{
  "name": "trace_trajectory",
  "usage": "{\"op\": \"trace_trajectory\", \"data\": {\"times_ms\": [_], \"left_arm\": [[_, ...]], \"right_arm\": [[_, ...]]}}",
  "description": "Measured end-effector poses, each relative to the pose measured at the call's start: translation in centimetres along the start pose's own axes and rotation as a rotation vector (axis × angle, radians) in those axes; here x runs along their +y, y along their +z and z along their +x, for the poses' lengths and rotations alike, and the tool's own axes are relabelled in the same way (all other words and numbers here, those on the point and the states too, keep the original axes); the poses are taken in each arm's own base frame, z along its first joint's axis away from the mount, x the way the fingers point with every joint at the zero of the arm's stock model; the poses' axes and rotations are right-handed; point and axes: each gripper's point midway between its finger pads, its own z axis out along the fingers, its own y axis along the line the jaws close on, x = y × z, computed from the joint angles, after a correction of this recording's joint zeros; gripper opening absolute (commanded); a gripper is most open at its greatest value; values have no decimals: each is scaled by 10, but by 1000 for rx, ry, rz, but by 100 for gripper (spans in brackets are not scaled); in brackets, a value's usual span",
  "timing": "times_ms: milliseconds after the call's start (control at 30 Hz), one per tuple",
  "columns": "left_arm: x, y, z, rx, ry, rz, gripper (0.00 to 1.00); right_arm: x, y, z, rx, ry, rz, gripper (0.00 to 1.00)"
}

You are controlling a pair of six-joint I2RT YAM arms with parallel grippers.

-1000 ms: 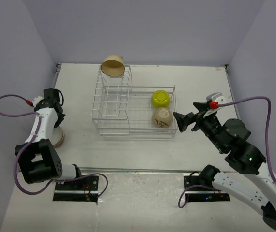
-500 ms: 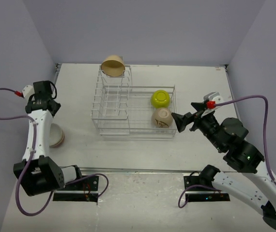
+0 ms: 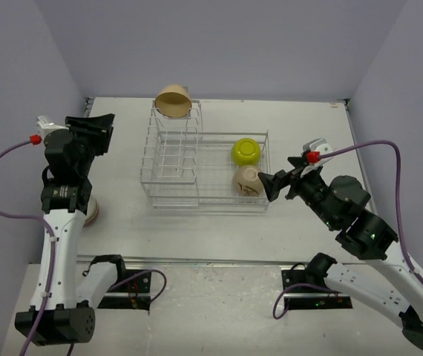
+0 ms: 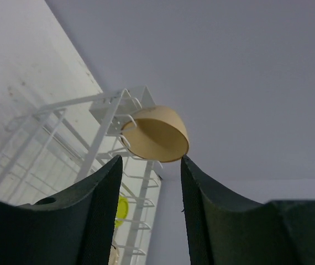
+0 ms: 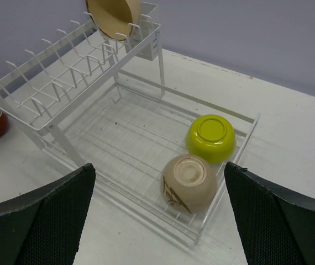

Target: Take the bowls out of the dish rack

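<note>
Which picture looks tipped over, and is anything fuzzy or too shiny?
Left wrist view: tipped sideways, the tan bowl sharp, the nearest wires of the dish rack soft. Right wrist view: even light, no glare, the green bowl and beige bowl crisp. Top view: soft light, only faint shadows.

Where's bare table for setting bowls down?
Bare: the strip of table between the dish rack and the near edge, and behind the basket's right half. Crowded: the basket's right end, holding the green bowl and beige bowl.
</note>
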Motion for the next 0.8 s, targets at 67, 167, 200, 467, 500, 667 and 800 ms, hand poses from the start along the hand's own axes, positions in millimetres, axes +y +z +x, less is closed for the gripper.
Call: {"op": "trace_trajectory", "data": {"times_ms": [67, 167, 200, 467, 500, 667, 800], "left_arm": [[-5, 11, 23, 60, -60, 16, 48], [-9, 31, 54, 129, -116, 16, 51], [-9, 37, 62, 141, -128, 12, 51], [-15, 59, 107, 176, -163, 7, 54], [-17, 62, 111, 174, -161, 6, 54], [-29, 76, 127, 177, -151, 11, 54], [-42, 89, 138, 180, -146, 19, 54]], "right_arm": [[0, 1, 1, 3, -1, 0, 99], [0, 1, 1, 4, -1, 1, 99], [0, 1, 1, 3, -2, 1, 99], [-2, 0, 0, -1, -13, 8, 99], [-2, 0, 0, -1, -15, 8, 99], [-2, 0, 0, 0, -22, 8, 99], [-3, 0, 0, 0, -27, 9, 99]]}}
